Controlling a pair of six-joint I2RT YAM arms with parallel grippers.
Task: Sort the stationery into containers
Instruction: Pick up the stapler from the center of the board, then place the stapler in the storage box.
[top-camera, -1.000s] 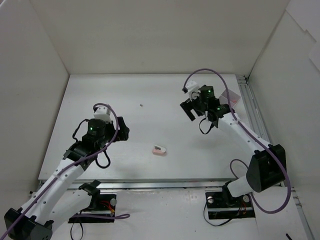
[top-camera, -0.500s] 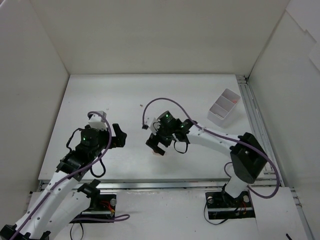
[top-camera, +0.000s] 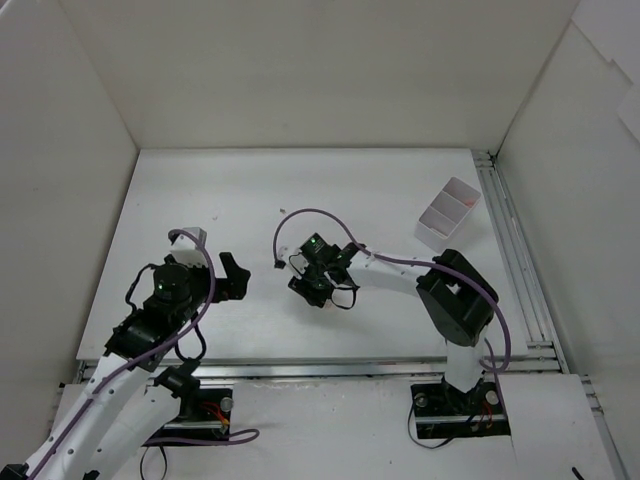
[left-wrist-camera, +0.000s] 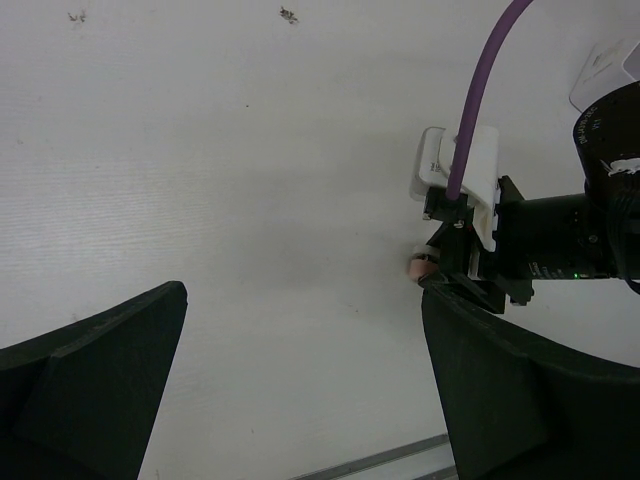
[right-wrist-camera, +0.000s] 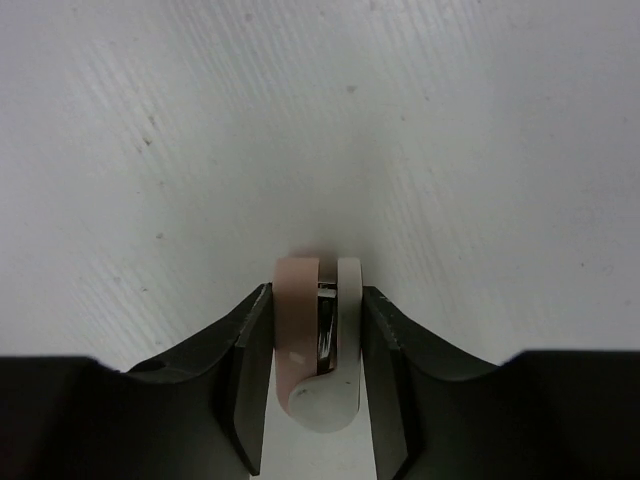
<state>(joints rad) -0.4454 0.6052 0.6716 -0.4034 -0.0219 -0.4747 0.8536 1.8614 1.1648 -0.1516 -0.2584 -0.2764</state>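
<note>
A small white-pink eraser-like block (right-wrist-camera: 315, 345) lies on the table mid-front, and my right gripper (right-wrist-camera: 315, 302) is shut on it, one jaw pressing each flat side. From above, the right gripper (top-camera: 312, 289) hides the block. In the left wrist view a pink corner of the block (left-wrist-camera: 419, 266) peeks out under the right gripper's fingers (left-wrist-camera: 470, 280). My left gripper (top-camera: 233, 277) stands open to the left of it, with only bare table between its jaws (left-wrist-camera: 300, 400). The white containers (top-camera: 447, 213) sit side by side at the back right, something pink-red inside.
White walls close in the table on the left, back and right. A metal rail (top-camera: 505, 250) runs along the right edge and another along the front (top-camera: 320, 365). A tiny dark speck (top-camera: 283, 211) lies behind the right gripper.
My right arm swung from the containers to the table's middle, came down over the white-pink block and closed on it. My left arm pulled back a little toward the near left, still open.
</note>
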